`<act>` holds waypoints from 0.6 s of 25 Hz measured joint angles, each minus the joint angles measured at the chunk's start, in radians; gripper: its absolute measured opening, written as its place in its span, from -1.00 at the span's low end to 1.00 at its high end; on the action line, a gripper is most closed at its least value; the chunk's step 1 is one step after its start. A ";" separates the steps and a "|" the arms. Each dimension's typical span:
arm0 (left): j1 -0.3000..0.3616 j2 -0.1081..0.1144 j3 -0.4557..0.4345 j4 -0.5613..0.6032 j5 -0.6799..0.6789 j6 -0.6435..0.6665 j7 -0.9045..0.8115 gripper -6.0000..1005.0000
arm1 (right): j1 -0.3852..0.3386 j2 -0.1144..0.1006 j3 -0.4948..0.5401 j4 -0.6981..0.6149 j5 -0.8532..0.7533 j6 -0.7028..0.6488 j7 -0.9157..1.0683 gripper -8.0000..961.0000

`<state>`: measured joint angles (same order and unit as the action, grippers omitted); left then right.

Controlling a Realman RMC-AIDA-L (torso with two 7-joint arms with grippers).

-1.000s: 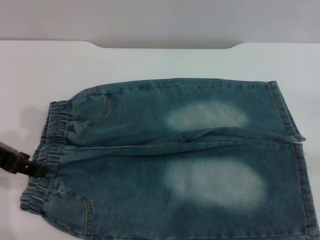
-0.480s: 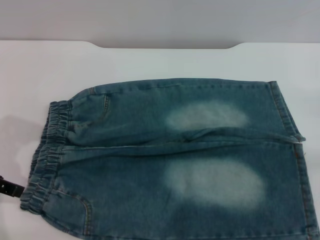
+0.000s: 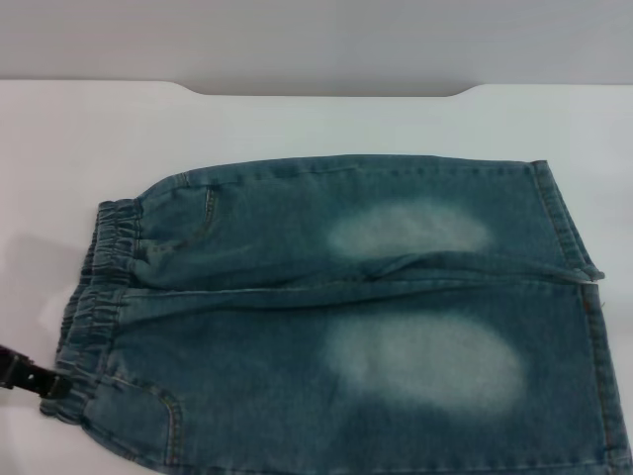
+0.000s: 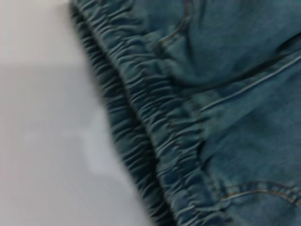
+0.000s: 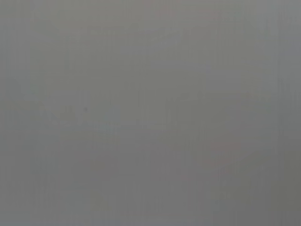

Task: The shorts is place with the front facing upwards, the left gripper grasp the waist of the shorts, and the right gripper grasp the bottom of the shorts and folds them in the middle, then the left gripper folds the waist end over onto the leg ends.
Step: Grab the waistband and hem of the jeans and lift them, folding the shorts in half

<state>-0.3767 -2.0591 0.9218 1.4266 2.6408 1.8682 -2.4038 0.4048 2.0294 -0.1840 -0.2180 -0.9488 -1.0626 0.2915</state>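
The blue-green denim shorts [image 3: 376,307] lie flat on the white table [image 3: 89,139], with pale faded patches facing up. The puckered waist [image 3: 99,297] is at the left. The bottom of the shorts [image 3: 572,223], the stitched leg hems, is at the right. My left gripper [image 3: 45,383] shows as a black tip at the lower left, right at the near corner of the waistband. The left wrist view looks closely down on the gathered waistband [image 4: 155,127] and bare table [image 4: 42,141]. The right gripper is out of view, and its wrist view shows only plain grey.
The table's far edge has a grey recess [image 3: 326,89] in the middle. The near leg of the shorts runs out of the head view at the bottom and right. Bare white table lies behind and to the left of the shorts.
My left gripper drew back from the middle of the waistband toward the near left corner, then edged in again to the waistband's near corner. The shorts have not moved.
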 joint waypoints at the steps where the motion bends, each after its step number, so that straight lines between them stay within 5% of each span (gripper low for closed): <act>1: 0.000 0.000 0.000 0.000 0.000 0.000 0.000 0.29 | -0.001 0.000 0.000 -0.001 0.000 0.000 0.000 0.08; 15: -0.002 0.004 0.002 -0.092 -0.004 -0.037 0.003 0.29 | -0.010 -0.002 0.003 -0.011 -0.001 -0.027 0.001 0.08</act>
<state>-0.3792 -2.0548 0.9234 1.3345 2.6368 1.8313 -2.4006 0.3947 2.0278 -0.1809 -0.2288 -0.9496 -1.0893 0.2929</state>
